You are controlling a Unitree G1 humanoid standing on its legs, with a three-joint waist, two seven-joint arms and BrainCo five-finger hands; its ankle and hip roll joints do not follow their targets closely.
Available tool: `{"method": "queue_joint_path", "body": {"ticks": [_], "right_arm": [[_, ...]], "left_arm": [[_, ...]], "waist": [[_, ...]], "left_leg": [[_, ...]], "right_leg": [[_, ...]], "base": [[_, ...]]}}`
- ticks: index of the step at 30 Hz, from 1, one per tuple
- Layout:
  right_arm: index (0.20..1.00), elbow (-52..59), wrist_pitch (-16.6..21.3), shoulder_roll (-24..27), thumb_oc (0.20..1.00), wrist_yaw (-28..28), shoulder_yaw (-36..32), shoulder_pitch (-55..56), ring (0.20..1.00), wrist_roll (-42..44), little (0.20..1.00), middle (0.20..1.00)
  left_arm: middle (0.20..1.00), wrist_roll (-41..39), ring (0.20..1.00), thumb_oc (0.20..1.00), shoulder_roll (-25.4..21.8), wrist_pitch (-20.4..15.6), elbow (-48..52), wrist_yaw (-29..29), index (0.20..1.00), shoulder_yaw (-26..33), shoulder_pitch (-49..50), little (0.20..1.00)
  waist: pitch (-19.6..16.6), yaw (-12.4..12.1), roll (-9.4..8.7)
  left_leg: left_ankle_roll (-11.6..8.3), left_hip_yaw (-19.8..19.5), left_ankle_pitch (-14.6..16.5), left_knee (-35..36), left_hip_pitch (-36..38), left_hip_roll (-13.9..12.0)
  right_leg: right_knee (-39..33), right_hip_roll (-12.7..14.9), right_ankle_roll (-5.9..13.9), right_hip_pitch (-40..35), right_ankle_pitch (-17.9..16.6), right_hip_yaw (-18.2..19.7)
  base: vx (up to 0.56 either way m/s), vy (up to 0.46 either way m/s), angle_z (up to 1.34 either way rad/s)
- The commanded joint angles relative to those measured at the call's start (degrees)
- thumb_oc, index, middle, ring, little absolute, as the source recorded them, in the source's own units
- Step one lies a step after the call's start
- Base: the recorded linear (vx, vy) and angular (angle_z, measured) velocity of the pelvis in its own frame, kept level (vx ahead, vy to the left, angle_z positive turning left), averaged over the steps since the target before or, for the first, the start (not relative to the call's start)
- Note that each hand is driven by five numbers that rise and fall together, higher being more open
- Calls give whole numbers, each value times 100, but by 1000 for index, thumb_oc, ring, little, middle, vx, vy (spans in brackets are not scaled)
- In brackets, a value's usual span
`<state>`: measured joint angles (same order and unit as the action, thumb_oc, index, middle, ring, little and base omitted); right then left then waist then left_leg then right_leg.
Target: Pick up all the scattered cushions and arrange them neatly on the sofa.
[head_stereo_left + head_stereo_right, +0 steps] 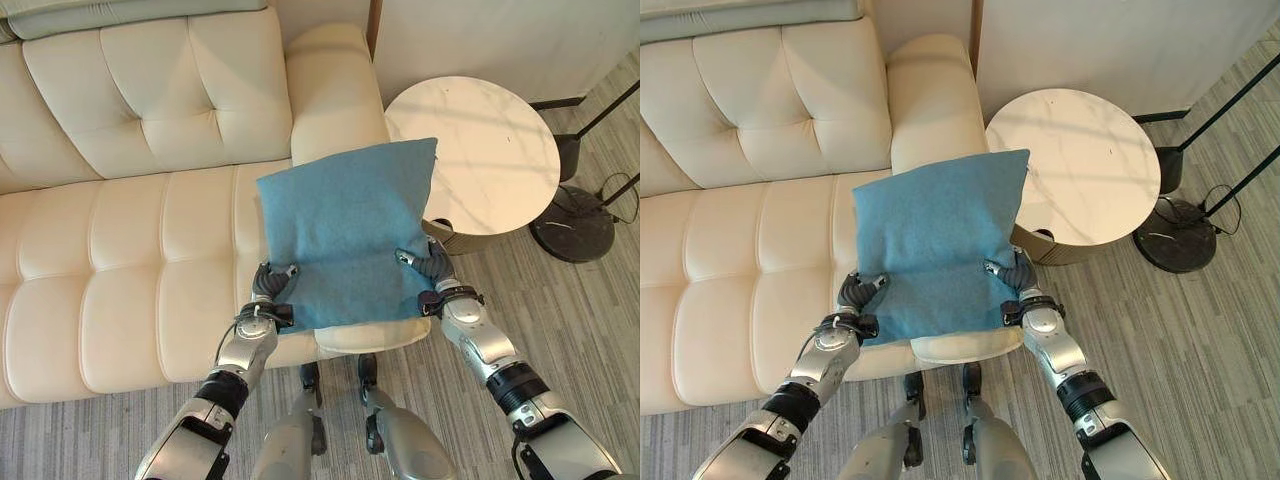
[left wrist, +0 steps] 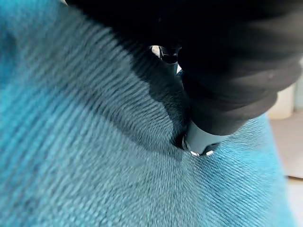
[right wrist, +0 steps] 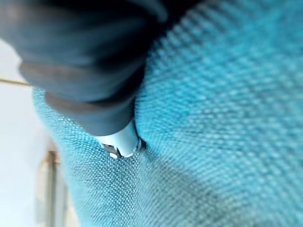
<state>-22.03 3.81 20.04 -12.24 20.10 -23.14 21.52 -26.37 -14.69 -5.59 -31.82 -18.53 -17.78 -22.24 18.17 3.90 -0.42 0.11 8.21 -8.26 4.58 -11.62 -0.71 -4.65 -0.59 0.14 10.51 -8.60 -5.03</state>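
While both arms reach forward from the six o'clock edge of the eye views, a blue cushion (image 1: 345, 235) is held up between them above the right end of the cream sofa (image 1: 120, 260). The left hand (image 1: 272, 283) grips the cushion's near left corner, at about seven o'clock on the cushion, and the right hand (image 1: 430, 265) grips its near right corner, at about five o'clock. Each hand shows its thumb lying on the top face of the fabric, while the fingers go under the cushion and are hidden, so each hand pinches the cloth between thumb and hidden fingers. In the left wrist view the dark cover and a silver thumb (image 2: 199, 141) press a dent into the blue weave; the right wrist view shows the same thing, with the thumb (image 3: 119, 142) pushed into the fabric.

The cushion is tilted, its far edge raised towards twelve o'clock and overlapping the sofa's padded armrest (image 1: 335, 90). Its far right corner reaches over the rim of a round white side table (image 1: 490, 160), which stands at about two o'clock from the cushion, just beside the armrest. A black floor-lamp base (image 1: 572, 225) sits on the striped grey carpet (image 1: 590, 320) at three o'clock, near the table. Below the cushion's near edge, the front lip of the sofa seat shows.
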Motion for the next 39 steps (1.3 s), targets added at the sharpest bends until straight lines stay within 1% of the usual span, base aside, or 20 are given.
{"method": "queue_joint_path", "body": {"ticks": [1, 7, 13, 16, 17, 19, 20, 22, 23, 24, 26, 27, 28, 29, 30, 31, 33, 34, 37, 39], "right_arm": [[200, 828, 452, -511, 200, 511, 233, 295, 200, -7, 200, 200], [200, 1441, 420, -409, 200, 781, -16, 956, 200, -135, 200, 200], [200, 2791, 568, -30, 200, 1254, -527, 1888, 200, -347, 200, 200], [200, 3179, 637, -11, 200, 1346, -687, 2107, 200, -337, 200, 200], [200, 3296, 718, -93, 200, 1326, -714, 2069, 200, -311, 200, 200], [200, 3384, 796, -101, 200, 1262, -761, 2054, 200, -388, 200, 200], [200, 3518, 852, -24, 200, 1175, -814, 1965, 200, -685, 200, 200], [200, 3518, 852, -25, 200, 1174, -815, 1961, 200, -686, 200, 200], [200, 3479, 862, 83, 200, 1045, -870, 1873, 200, -927, 200, 200], [200, 3441, 854, 82, 200, 1002, -905, 1863, 200, -1012, 200, 200], [200, 3373, 858, 96, 200, 903, -963, 1849, 200, -1111, 200, 200], [200, 3388, 819, 104, 200, 905, -997, 1848, 200, -1141, 200, 200], [200, 3374, 798, 114, 200, 904, -994, 1818, 200, -1148, 200, 200], [200, 3337, 787, 130, 200, 906, -960, 1807, 200, -1150, 200, 200], [200, 3203, 773, 198, 200, 828, -958, 1758, 200, -1191, 200, 200], [200, 3163, 728, 253, 200, 810, -951, 1733, 200, -1261, 200, 200], [200, 3097, 722, 293, 200, 789, -934, 1704, 200, -1270, 200, 200], [200, 3110, 686, 330, 200, 779, -956, 1767, 200, -1287, 200, 200], [200, 3171, 716, 292, 200, 850, -1000, 1981, 200, -1192, 200, 200], [200, 3184, 742, 271, 200, 898, -1041, 2073, 200, -1167, 200, 200]], "left_arm": [[200, -95, 200, 200, 320, -504, 910, 477, 200, -385, -7, 200], [200, -32, 200, 200, 133, -487, 1887, 745, 200, -108, 873, 200], [200, 229, 200, 200, -324, -551, 3310, 1036, 200, 500, 2009, 200], [200, 336, 200, 200, -452, -633, 3776, 997, 200, 763, 2288, 200], [200, 345, 200, 200, -461, -702, 3907, 890, 200, 837, 2278, 200], [200, 401, 200, 200, -512, -737, 3948, 835, 200, 858, 2215, 200], [200, 441, 200, 200, -563, -785, 3984, 850, 200, 824, 2114, 200], [200, 441, 200, 200, -564, -784, 3983, 850, 200, 825, 2109, 200], [200, 485, 200, 200, -647, -780, 3914, 902, 200, 734, 2002, 200], [200, 472, 200, 200, -645, -764, 3902, 908, 200, 739, 2017, 200], [200, 515, 200, 200, -683, -737, 3860, 884, 200, 747, 2047, 200], [200, 479, 200, 200, -674, -727, 3887, 896, 200, 711, 2071, 200], [200, 459, 200, 200, -653, -723, 3900, 916, 200, 749, 2100, 200], [200, 465, 200, 200, -639, -714, 3920, 943, 200, 791, 2153, 200], [200, 388, 200, 200, -544, -679, 3882, 933, 200, 723, 2135, 200], [200, 377, 200, 200, -511, -665, 3861, 960, 200, 688, 2101, 200], [200, 390, 200, 200, -480, -656, 3835, 999, 200, 626, 2050, 200], [200, 375, 200, 200, -429, -654, 3843, 1076, 200, 525, 1987, 200], [200, 296, 200, 200, -360, -705, 3867, 1159, 200, 417, 1917, 200], [200, 236, 200, 200, -324, -726, 3863, 1189, 200, 347, 1896, 200]], "waist": [[-401, -52, -221], [-673, -67, -201], [-915, -130, -225], [-885, -168, -273], [-785, -179, -270], [-723, -201, -262], [-619, -223, -234], [-635, -228, -237], [-697, -314, -147], [-743, -355, -168], [-801, -390, -205], [-866, -471, -239], [-893, -517, -255], [-922, -538, -245], [-800, -560, -146], [-743, -550, -101], [-702, -494, -71], [-705, -347, -92], [-809, -101, -214], [-939, 28, -210]], "left_leg": [[-267, -27, 738, 42, 696, -4], [-229, 23, 864, 42, 1022, 18], [-164, 2, 981, 42, 1376, 51], [-126, 49, 974, 42, 1358, 58], [-105, 76, 905, 42, 1282, 32], [-91, 69, 829, 42, 1192, 1], [-69, 11, 718, -87, 996, -40], [-71, 17, 706, -95, 963, -42], [-80, -168, 516, -206, 677, -116], [-97, -251, 468, -199, 638, -90], [-131, -326, 417, -205, 548, -55], [-168, -387, 348, -230, 395, -42], [-263, -430, 244, -257, 256, -41], [-322, -441, 149, -270, 126, -22], [-531, -444, -114, -339, -157, -64], [-566, -444, -134, -345, -233, -68], [-536, -410, -58, -423, -290, -54], [-400, -202, 228, -688, -163, -71], [-334, 202, 922, -1153, 326, -168], [-377, 531, 1110, -1110, 750, -292]], "right_leg": [[220, 430, 688, -99, 600, -39], [137, 429, 725, -458, 636, -40], [148, 459, 811, -730, 641, 21], [276, 482, 929, -608, 540, 74], [569, 474, 1036, -368, 455, 147], [793, 441, 1036, -267, 599, 267], [1354, 340, 923, -278, 951, 432], [1354, 338, 919, -248, 935, 438], [2372, 182, 725, -499, 1359, 628], [2618, 179, 734, -650, 1415, 694], [2505, 191, 728, -890, 1411, 795], [1975, 159, 597, -1273, 1782, 863], [1638, 87, 516, -1422, 1933, 926], [1297, 56, 429, -1534, 1935, 925], [1108, -136, 291, -1459, 2031, 950], [1090, -160, 258, -1371, 1990, 885], [1077, -147, 244, -1275, 1909, 780], [1006, -9, 283, -1129, 1746, 519], [738, 293, 363, -1038, 1486, 85], [545, 368, 418, -1016, 1394, -136]], "base": [[49, 29, 2], [41, 34, -5], [5, 66, -4], [-162, 49, -14], [-158, 1, -21], [-298, -4, -17], [-330, -11, -5], [-246, -47, 9], [-310, -143, 14], [-316, -145, 26], [-92, -154, 79], [-149, -236, 84], [-166, -204, 68], [-332, -254, 52], [-382, -200, 62], [-442, -165, 53], [-278, -33, 60], [-251, 4, 69], [-218, -8, 73], [-59, 31, 60]]}}
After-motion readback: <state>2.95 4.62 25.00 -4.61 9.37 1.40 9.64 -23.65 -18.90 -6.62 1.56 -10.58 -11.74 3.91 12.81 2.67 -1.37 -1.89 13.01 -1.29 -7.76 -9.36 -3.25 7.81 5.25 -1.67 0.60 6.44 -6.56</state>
